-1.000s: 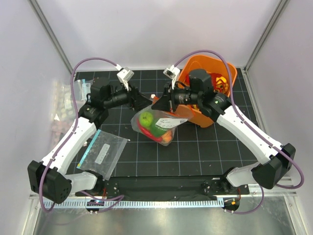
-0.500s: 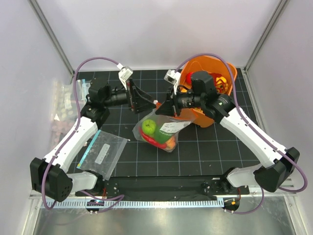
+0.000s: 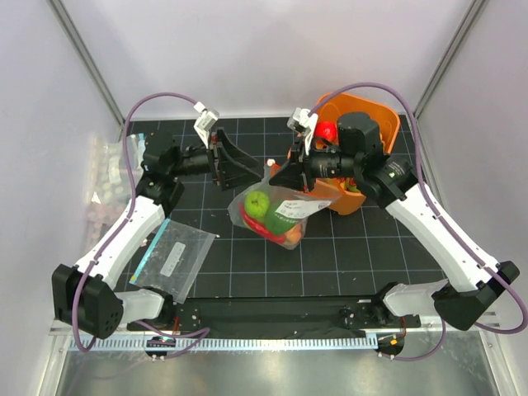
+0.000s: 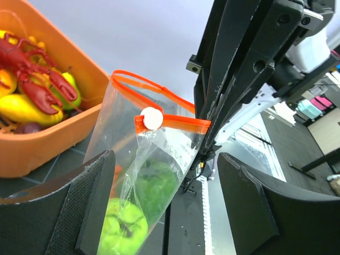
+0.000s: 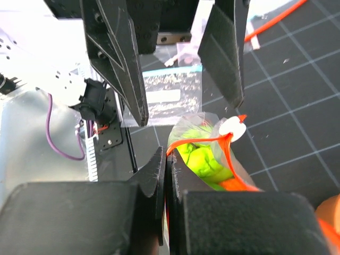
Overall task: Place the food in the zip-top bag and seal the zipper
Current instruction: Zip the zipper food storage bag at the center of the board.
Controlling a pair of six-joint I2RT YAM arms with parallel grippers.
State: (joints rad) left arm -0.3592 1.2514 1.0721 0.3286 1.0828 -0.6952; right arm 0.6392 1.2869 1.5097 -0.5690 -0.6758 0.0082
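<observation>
And the right end effector (image 5: 166,159) is clamped tight on the top edge of the clear floppy zip-top bag (image 3: 279,213), pinching it right at the thin orange-red zipper (image 4: 178,121). The bag hangs below that grip over the black gridded tabletop (image 3: 346,247); whether its bottom touches, I cannot tell. The left end effector (image 4: 164,159) stands wide open with the bag's neck just ahead of its two black padded fingers (image 4: 90,202), unsqueezed, gripping nothing. A round white slider (image 4: 151,118) sits on the zipper just ahead of those fingertips, and beyond it the mouth loops open. Food is in the bag: a glossy green toy apple (image 4: 125,226) low down, with more green, red and orange pieces packed beside it. Behind the right end effector sits an orange plastic basket (image 3: 375,115) holding a red toy lobster (image 4: 32,74) and yellow pieces. Below and to the left of the left end effector's fingertips, a second clear bag with a teal-blue edge (image 3: 173,257) lies flat.
</observation>
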